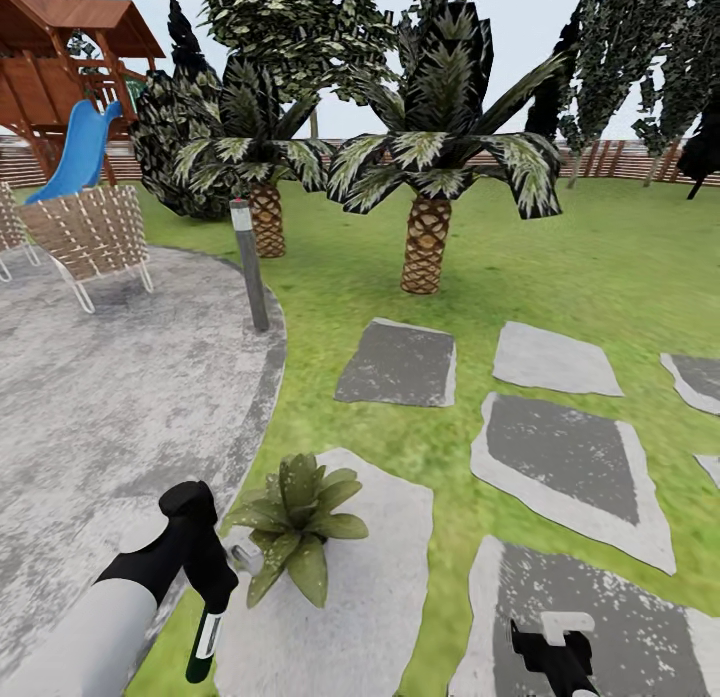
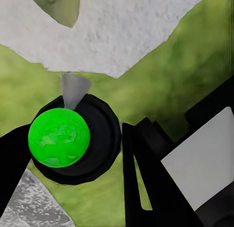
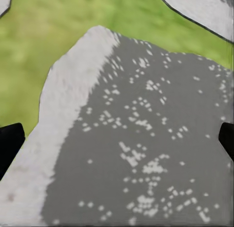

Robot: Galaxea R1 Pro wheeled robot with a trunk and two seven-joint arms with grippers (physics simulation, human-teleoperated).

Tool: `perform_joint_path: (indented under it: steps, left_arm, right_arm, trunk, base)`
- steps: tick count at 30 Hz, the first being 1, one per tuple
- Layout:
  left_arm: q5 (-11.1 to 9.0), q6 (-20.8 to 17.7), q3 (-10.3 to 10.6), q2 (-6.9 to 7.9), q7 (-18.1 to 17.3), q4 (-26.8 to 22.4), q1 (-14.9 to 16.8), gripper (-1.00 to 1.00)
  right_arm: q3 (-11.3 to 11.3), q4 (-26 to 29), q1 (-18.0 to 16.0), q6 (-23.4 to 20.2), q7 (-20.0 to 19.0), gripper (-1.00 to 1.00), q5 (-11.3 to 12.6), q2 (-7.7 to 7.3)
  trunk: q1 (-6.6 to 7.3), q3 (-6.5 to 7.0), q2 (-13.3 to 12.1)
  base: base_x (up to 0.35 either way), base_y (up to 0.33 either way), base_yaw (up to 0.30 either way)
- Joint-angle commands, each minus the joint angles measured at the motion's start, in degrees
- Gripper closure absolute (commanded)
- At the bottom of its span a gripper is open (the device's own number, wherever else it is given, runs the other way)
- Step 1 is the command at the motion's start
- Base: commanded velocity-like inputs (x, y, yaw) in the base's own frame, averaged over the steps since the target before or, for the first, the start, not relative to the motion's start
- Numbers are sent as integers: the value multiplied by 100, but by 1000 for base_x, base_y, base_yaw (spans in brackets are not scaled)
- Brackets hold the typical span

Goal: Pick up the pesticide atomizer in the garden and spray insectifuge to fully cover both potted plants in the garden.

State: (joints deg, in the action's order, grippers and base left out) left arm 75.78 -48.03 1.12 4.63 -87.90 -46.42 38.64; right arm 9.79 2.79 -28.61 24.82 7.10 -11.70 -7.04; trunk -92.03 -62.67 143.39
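We see our left gripper (image 1: pixel 212 577) at about seven o'clock in the head view, clamped around the pesticide atomizer (image 1: pixel 204 645). The bottle's long axis runs nearly upright, its dark base pointing down toward the grass, its whitish spray head (image 1: pixel 243 555) at the top, facing three o'clock toward the potted plant (image 1: pixel 296 528). That plant sits just beside the nozzle on a pale stepping stone (image 1: pixel 350 617), its speckled leaves fanning outward.

In the left wrist view we look down the bottle's axis at its green round end (image 2: pixel 59 137), ringed in black, with a black finger (image 2: pixel 151 188) alongside it.

Our right gripper (image 1: pixel 552 649) hangs at five o'clock above a grey stepping stone (image 3: pixel 146 139); its fingertips (image 3: pixel 9 141) stand wide apart, grasping nothing.
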Motion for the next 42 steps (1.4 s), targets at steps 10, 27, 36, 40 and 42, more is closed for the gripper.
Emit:
perform_joint_path:
  steps: [10, 27, 36, 40, 42]
  left_arm:
    - [42, -66, 11, -6, -52, -7, 3, 100]
    - [50, -77, -555, 2, -5, 9, -18, 100]
    - [42, -82, -738, -47, 470, 54, -50, 100]
    - [50, -76, -729, -176, 485, 54, -50, 100]
    - [51, -76, -726, -185, 488, 54, -50, 100]
  right_arm:
    - [40, -7, -4, 20, 20, -100, -61, 10]
    - [40, -2, -3, 22, 21, -100, -61, 9]
    - [40, -5, -4, 20, 22, -100, -61, 10]
    - [40, -7, -3, 21, 20, -100, -61, 3]
    - [40, -7, -4, 22, 20, -100, -61, 2]
  trunk:
    - [2, -5, 2]
    - [2, -5, 2]
    - [2, -5, 2]
    - [2, -5, 2]
    - [2, -5, 2]
  base:
    - [-15, -266, 97]
    - [-176, -170, 201]
    - [47, -2, 75]
    - [297, -50, 22]
    - [254, -182, 2]
